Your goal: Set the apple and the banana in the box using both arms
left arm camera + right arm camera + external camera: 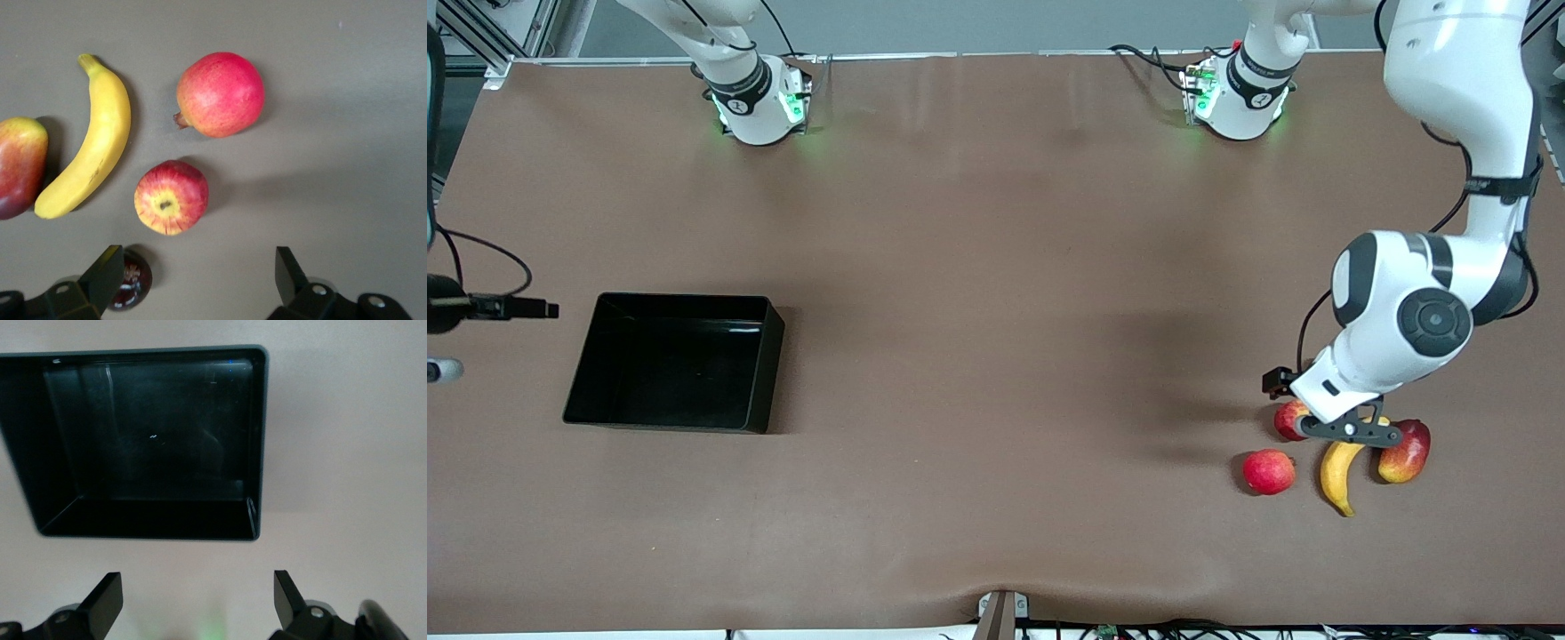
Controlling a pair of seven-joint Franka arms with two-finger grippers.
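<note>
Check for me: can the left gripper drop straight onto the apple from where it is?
Probably yes. The left gripper hangs open beside the apple; nothing covers it, and the banana lies apart from it.

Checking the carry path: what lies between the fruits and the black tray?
Nothing: bare brown tabletop separates the shallow black plastic tray from the fruits, front view.

We see two white arms with black joint bands: the left arm (1423, 311) carries a round dark cap and thin black cables. Green lights glow at the bases. The fingers (107, 273) look black, perhaps matte plastic.
</note>
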